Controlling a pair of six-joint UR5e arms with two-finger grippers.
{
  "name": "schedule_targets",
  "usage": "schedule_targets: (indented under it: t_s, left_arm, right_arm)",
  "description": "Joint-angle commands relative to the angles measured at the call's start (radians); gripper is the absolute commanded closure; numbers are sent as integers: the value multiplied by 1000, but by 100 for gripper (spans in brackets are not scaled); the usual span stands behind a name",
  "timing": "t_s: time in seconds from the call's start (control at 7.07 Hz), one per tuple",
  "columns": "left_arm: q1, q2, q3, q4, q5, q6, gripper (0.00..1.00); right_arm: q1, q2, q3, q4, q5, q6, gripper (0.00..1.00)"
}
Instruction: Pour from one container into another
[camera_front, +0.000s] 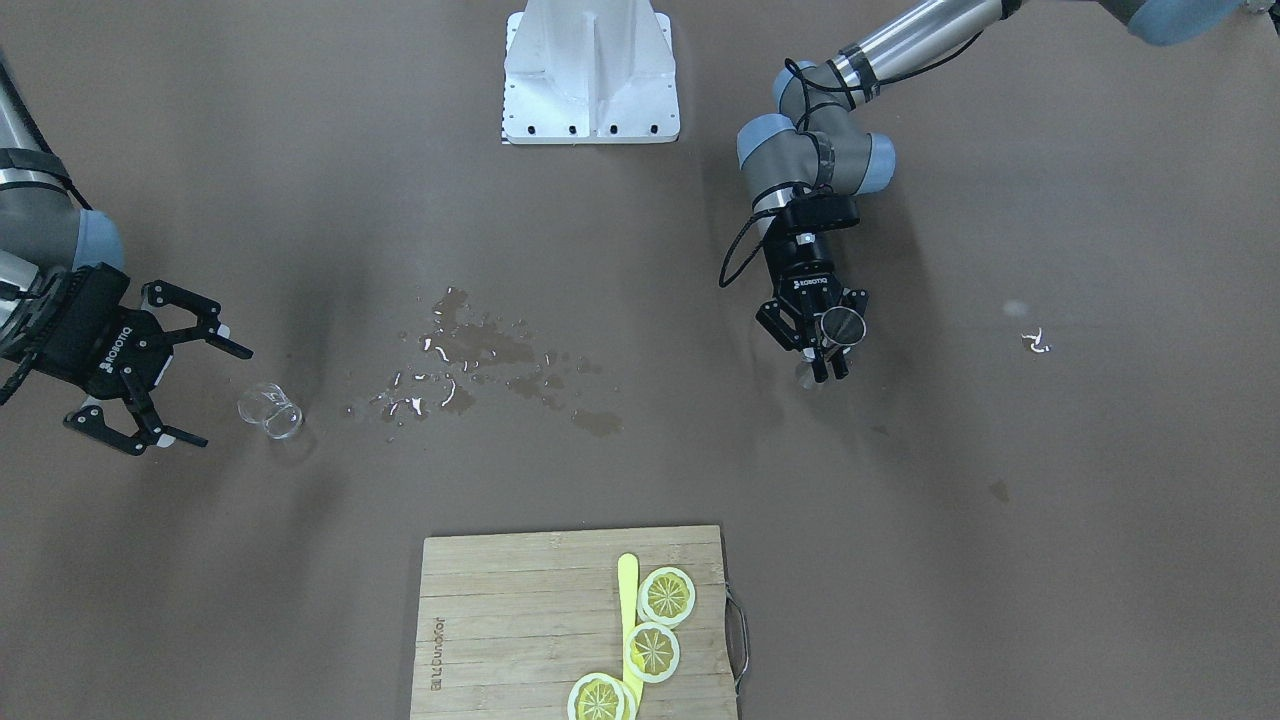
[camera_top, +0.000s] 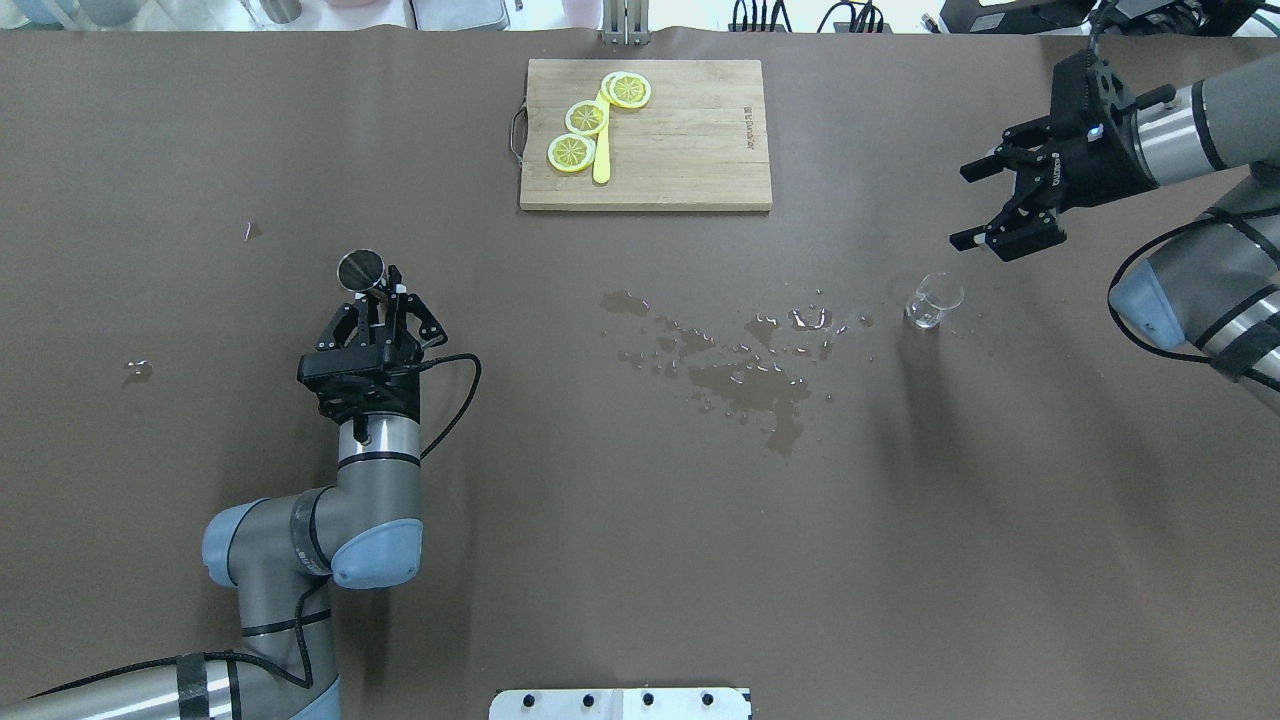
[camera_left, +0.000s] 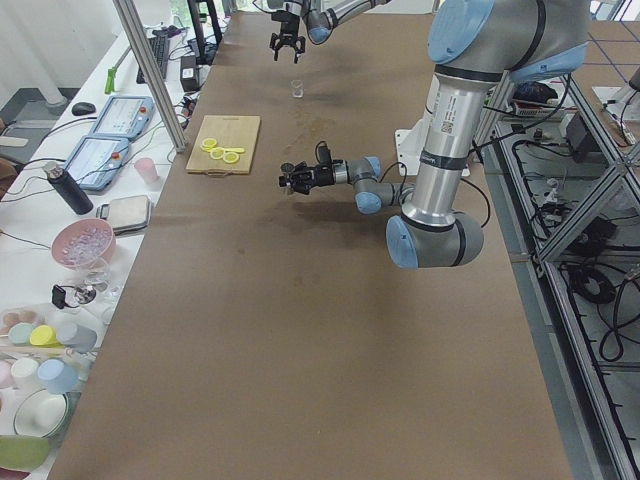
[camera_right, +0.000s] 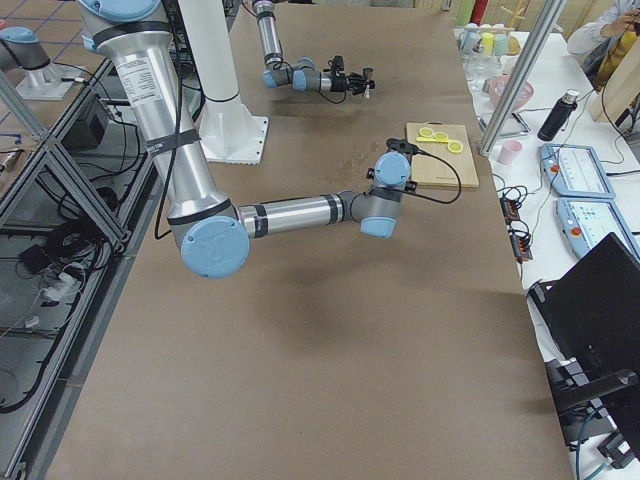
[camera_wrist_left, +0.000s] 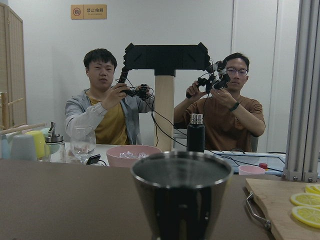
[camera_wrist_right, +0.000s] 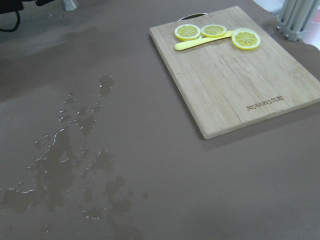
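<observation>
Steel-coloured metal cup (camera_top: 361, 270) is sitting upright in the left gripper (camera_top: 377, 298), whose fingers are clamping its wall, over the robot's left half of the table (camera_top: 600, 520). The cup's interior is showing dark in the wrist view, so its contents cannot be determined. A clear glass beaker (camera_top: 932, 300) is standing upright on the right half, untouched, near the right gripper (camera_top: 965, 207), which is hovering with jaws spread wide. Spilled liquid (camera_top: 745, 375) is lying in puddles and droplets between the two containers, nearer the beaker. A wooden cutting board (camera_top: 690, 150) is lying at the far edge, well apart from both, carrying three lemon slices (camera_top: 585, 117) and a yellow knife (camera_top: 601, 160).
</observation>
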Motion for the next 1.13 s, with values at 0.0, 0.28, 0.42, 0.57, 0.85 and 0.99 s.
schedule_targets:
  t_s: [0.0, 0.28, 0.42, 0.57, 0.85, 0.99]
  left_arm:
    - [10, 0, 4, 32, 3, -22, 100]
    - [13, 3, 4, 147, 30, -145, 100]
    - [16, 3, 6, 163, 30, -158, 100]
    - [17, 4, 12, 165, 30, -161, 100]
    - [28, 6, 25, 165, 30, -174, 100]
    - [33, 6, 27, 172, 30, -177, 100]
  right_arm:
    - [57, -1, 66, -286, 7, -15, 0]
    - [119, 0, 92, -613, -6, -14, 0]
    - [144, 2, 101, -749, -60, -15, 0]
    - [156, -4, 107, -832, -121, -15, 0]
    - [212, -44, 143, -992, -168, -18, 0]
    - [239, -85, 152, -1006, -177, -18, 0]
